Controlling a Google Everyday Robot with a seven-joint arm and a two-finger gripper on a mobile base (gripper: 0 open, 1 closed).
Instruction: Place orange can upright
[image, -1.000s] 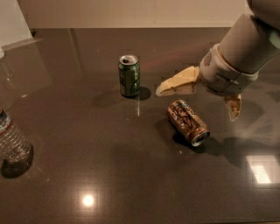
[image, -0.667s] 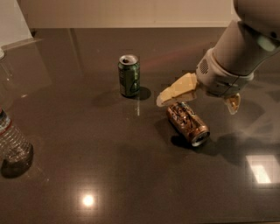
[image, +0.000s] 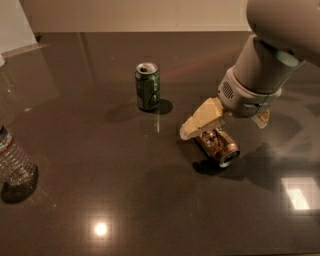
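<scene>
Gripper (image: 223, 128), fingers spread, hangs just over the toppled orange can (image: 220, 146).

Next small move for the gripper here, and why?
Probably lower a touch so the fingers bracket the can's body. The orange can lies on its side on the table, and the gripper hangs open just above its far end, with one finger to either side. The green can stands apart, so it seems unlikely to interfere.
</scene>
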